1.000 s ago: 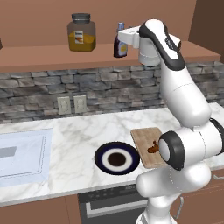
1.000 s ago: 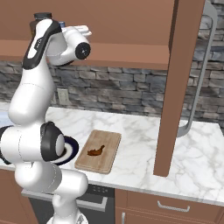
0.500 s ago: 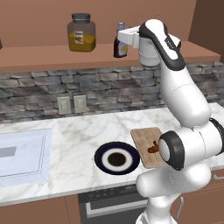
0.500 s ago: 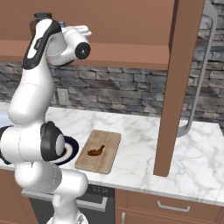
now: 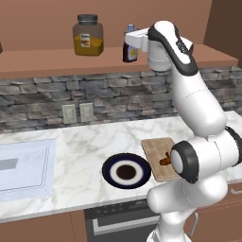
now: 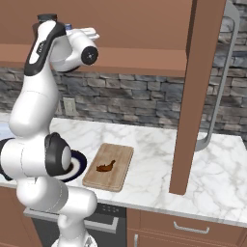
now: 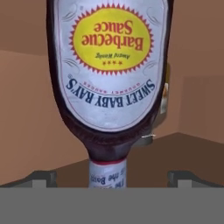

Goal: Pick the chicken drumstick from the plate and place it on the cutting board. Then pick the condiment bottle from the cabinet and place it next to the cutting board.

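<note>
- I see my gripper (image 5: 129, 43) up at the cabinet (image 5: 56, 64), its jaws spread wide, one on each side of the condiment bottle (image 5: 130, 49), not closed on it.
- The condiment bottle stands on the cabinet, to the right of the orange jar (image 5: 88, 36).
- Below the cabinet, the chicken drumstick (image 6: 106, 166) lies on the cutting board (image 6: 120, 166), just beside the plate (image 5: 126, 171).
</note>
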### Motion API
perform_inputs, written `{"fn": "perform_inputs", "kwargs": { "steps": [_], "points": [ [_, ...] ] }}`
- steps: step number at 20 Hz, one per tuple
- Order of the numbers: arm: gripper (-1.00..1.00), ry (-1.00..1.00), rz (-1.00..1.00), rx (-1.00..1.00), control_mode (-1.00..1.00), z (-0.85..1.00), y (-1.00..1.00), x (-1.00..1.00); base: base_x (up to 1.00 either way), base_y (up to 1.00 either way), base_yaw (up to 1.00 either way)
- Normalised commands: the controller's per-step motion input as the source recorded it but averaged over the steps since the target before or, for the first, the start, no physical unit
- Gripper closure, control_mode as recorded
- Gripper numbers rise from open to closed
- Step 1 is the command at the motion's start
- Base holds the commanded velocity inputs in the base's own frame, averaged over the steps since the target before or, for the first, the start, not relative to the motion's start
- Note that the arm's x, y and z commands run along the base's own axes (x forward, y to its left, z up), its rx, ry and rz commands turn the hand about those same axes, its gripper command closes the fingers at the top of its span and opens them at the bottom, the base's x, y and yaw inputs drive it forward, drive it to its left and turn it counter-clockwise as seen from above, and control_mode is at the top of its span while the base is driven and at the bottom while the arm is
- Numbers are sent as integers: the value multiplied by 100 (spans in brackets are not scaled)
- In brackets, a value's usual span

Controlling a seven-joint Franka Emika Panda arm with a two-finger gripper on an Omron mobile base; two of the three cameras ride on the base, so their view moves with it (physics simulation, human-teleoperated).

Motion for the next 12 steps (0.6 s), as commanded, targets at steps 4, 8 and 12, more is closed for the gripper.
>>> {"fn": "perform_inputs", "kwargs": {
  "steps": [4, 8, 12],
  "points": [
    [-100, 0, 0, 0, -100, 0, 6, 3, 0, 0, 0],
    [-100, 0, 0, 0, -100, 0, 3, 2, 0, 0, 0],
    [-100, 0, 0, 0, -100, 0, 1, 2, 0, 0, 0]
  ]
}}
